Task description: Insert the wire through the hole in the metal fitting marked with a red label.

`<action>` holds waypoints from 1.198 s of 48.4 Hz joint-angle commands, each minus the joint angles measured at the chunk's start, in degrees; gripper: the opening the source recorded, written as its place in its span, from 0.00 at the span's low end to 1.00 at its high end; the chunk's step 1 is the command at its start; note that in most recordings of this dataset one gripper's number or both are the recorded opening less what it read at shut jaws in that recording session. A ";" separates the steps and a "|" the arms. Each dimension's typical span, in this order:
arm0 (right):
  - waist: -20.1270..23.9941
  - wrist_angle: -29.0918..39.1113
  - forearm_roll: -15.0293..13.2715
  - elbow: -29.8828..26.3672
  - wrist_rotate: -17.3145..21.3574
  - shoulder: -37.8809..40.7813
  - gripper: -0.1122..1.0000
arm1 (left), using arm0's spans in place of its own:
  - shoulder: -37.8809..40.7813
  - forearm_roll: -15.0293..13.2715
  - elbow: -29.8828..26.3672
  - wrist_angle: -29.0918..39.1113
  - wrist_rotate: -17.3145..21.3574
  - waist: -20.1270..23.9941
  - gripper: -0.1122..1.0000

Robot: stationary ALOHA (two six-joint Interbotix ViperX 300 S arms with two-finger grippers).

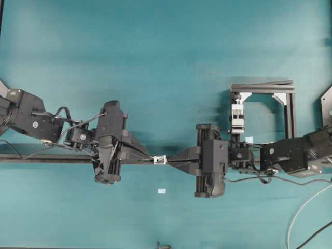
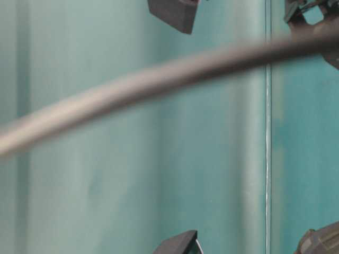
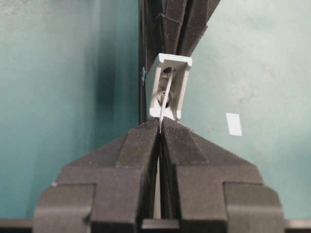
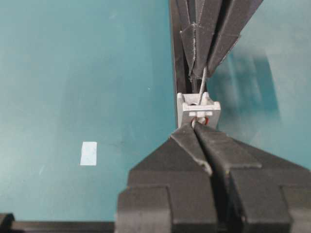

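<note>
The left hand (image 1: 141, 155) is seen pinching the thin, stiff silvery-grey wire (image 3: 164, 99) at its tips, the strand reaching straight ahead into the dark round hole (image 3: 165, 97) of the tiny silvery-white squarish metal fitting (image 1: 161, 160). The wire is pinched at the fitting's far side by the right hand (image 1: 176, 162), tip to tip with the left. Insertion is judged under way; a straight feed along the wire's line is called for next. Open teal surface (image 1: 155, 62) lies on both sides; a black-framed clamp (image 1: 262, 104) stands well behind the right hand.
</note>
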 commanded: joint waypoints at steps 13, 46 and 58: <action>0.62 -1.49 -0.88 -2.02 0.53 -0.97 0.12 | -1.49 0.18 -1.05 -0.26 -0.18 -0.09 0.01; 0.97 -0.88 -0.97 -1.41 0.00 -2.46 0.95 | -7.21 0.18 0.97 8.44 -0.26 -0.18 0.01; 1.05 -0.26 -0.88 -1.32 0.00 -2.46 0.95 | -14.33 0.18 5.45 13.62 -0.62 -1.49 0.01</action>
